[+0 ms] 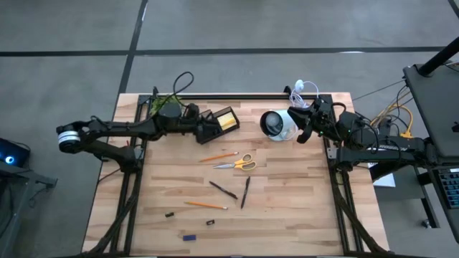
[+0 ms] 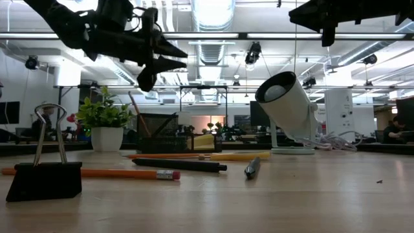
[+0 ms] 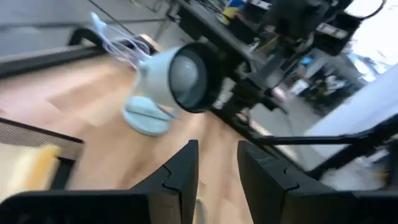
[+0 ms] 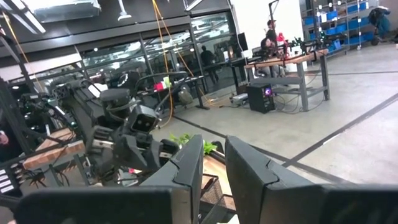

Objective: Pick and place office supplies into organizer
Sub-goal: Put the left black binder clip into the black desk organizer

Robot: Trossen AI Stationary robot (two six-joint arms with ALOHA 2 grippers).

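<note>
Jaws on the left gripper (image 3: pixel 216 177) stand slightly parted with nothing visible between them, hovering above the organizer (image 1: pixel 224 122) at upper centre of the high view, beside the white desk lamp (image 1: pixel 276 124). Jaws on the right gripper (image 4: pixel 213 171) also show a narrow gap and hold nothing; that arm waits raised near the bench's (image 1: pixel 301 215) upper right edge.

Below the organizer, mid-frame, lie the scissors (image 1: pixel 238 163) and an orange pencil (image 1: pixel 219 155); lower down sit two dark pens (image 1: pixel 234 192), another pencil (image 1: pixel 205 205), and small bits (image 1: pixel 188 237) near the bottom edge. A yellow sticky-note block (image 1: pixel 228 122) already sits inside the organizer.

I judge this a gap between picks: most supplies remain out. Next, one arm should descend on a nearby item, probably the pencil or scissors, aligning its jaws across the thin shaft.
</note>
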